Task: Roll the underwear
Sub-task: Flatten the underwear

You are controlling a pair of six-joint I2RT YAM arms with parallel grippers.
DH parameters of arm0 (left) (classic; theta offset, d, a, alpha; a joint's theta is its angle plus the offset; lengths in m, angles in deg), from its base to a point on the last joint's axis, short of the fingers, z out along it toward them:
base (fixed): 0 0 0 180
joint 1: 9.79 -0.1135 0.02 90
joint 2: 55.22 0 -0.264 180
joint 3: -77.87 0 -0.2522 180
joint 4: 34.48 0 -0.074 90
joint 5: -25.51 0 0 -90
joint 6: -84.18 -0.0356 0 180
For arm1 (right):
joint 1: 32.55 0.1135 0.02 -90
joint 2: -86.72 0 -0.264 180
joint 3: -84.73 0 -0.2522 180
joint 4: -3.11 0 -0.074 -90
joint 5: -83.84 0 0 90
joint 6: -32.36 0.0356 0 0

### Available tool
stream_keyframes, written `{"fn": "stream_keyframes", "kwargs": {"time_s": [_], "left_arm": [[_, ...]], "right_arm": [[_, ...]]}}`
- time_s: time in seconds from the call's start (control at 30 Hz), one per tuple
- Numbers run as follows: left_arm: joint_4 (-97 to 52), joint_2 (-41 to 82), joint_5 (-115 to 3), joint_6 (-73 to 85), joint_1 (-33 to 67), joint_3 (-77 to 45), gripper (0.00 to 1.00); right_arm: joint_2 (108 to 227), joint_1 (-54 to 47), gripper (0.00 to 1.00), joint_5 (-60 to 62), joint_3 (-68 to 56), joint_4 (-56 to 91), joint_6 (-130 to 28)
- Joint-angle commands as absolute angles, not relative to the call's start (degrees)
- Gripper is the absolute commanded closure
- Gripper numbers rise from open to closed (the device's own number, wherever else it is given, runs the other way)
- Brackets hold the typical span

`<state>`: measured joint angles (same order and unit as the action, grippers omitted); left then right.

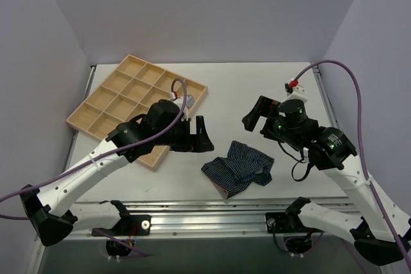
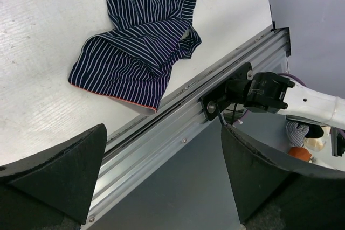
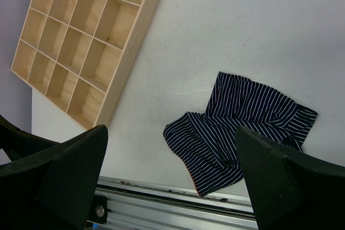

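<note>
White table (image 1: 257, 88), crumpled underwear (image 1: 239, 167) near front edge, wooden tray (image 1: 117, 82) left

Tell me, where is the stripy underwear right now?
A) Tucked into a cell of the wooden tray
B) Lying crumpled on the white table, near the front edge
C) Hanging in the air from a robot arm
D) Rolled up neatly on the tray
B: the striped underwear lies loose and crumpled on the white table close to the front rail, apart from the wooden compartment tray, with nothing holding it.
</note>
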<state>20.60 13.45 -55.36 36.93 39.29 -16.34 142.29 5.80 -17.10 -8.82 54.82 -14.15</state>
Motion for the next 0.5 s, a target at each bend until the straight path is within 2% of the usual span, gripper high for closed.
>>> {"fn": "stream_keyframes", "kwargs": {"time_s": [0.0, 0.2, 0.3, 0.33, 0.47], "left_arm": [[18.2, 14.4, -57.4, 36.8, 39.7, -16.5, 0.05], [15.2, 16.8, -58.3, 35.7, 40.2, -23.4, 0.07], [15.1, 19.5, -60.2, 33.7, 40.4, -24.5, 0.08], [14.7, 21.1, -60.3, 33.3, 40.5, -25.0, 0.09], [9.5, 25.1, -59.7, 33.3, 42.0, -27.5, 0.11]], "right_arm": [[143.6, 6.0, 0.00, -18.2, -8.4, 56.1, -14.1], [147.8, 4.9, 0.01, -23.3, -13.6, 61.3, -18.4], [149.9, -0.8, 0.14, -14.3, -19.9, 56.1, -22.5], [150.1, -1.9, 0.21, -12.3, -21.5, 54.9, -22.7], [150.2, -5.6, 0.35, -9.2, -29.4, 49.8, -23.7]]}}
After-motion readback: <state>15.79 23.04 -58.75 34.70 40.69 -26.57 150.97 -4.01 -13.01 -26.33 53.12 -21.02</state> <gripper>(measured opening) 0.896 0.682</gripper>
